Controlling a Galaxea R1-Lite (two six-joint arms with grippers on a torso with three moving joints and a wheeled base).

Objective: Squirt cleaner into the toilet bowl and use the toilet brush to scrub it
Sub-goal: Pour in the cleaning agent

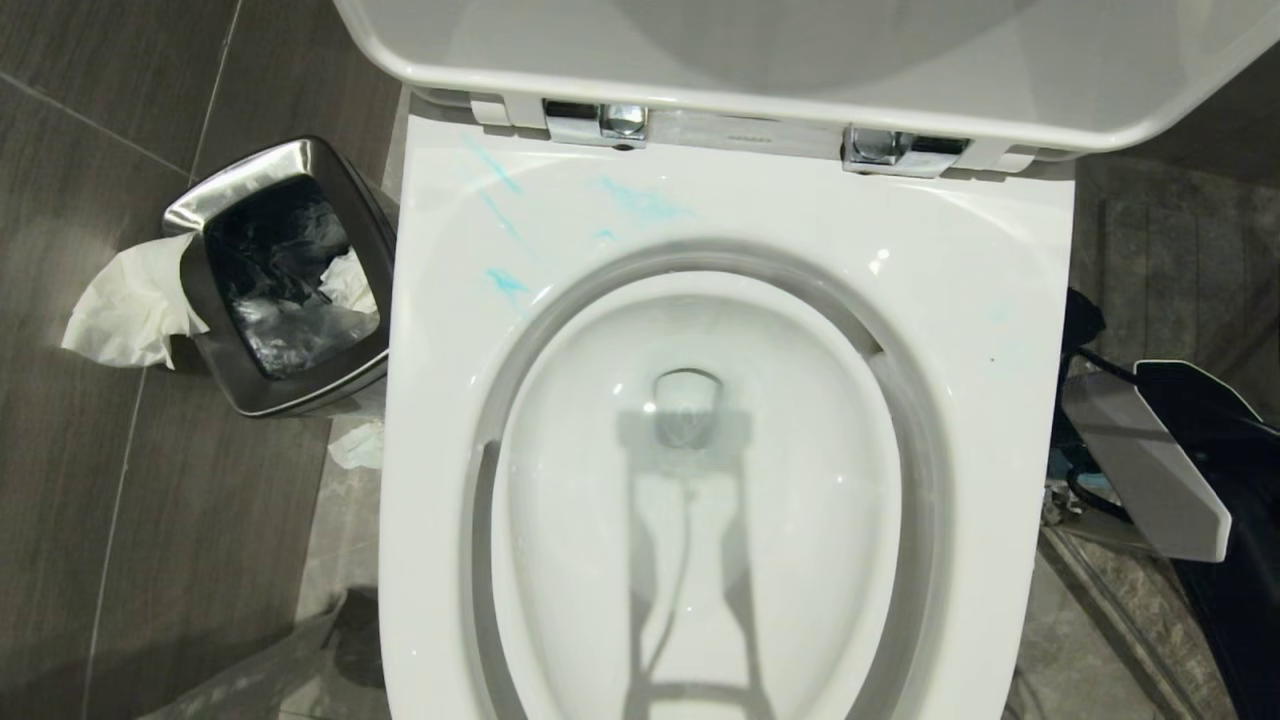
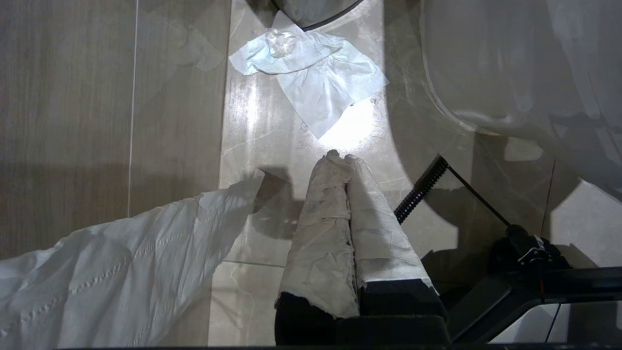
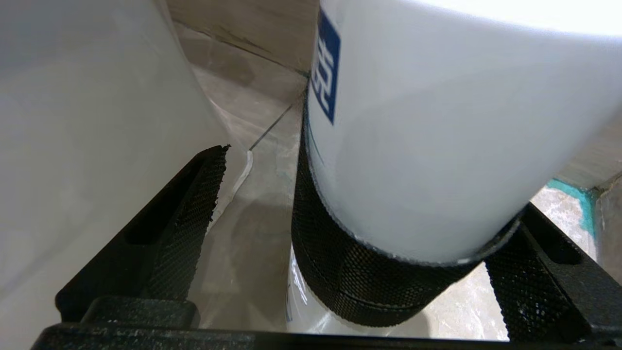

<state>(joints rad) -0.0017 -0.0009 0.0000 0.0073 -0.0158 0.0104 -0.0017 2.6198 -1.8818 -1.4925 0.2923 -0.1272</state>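
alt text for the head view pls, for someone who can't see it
An open white toilet bowl seen from above, its lid raised, with turquoise cleaner smears on the rim near the chrome hinges. A steel bin with tissue hanging over its edge stands to the left on grey tile.

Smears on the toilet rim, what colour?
Turquoise-blue smears on the white toilet bowl; clearest in head view.

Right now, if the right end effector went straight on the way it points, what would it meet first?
Probably the white bottle: it already stands between the open right end effector, close ahead. Whether they touch is unclear.
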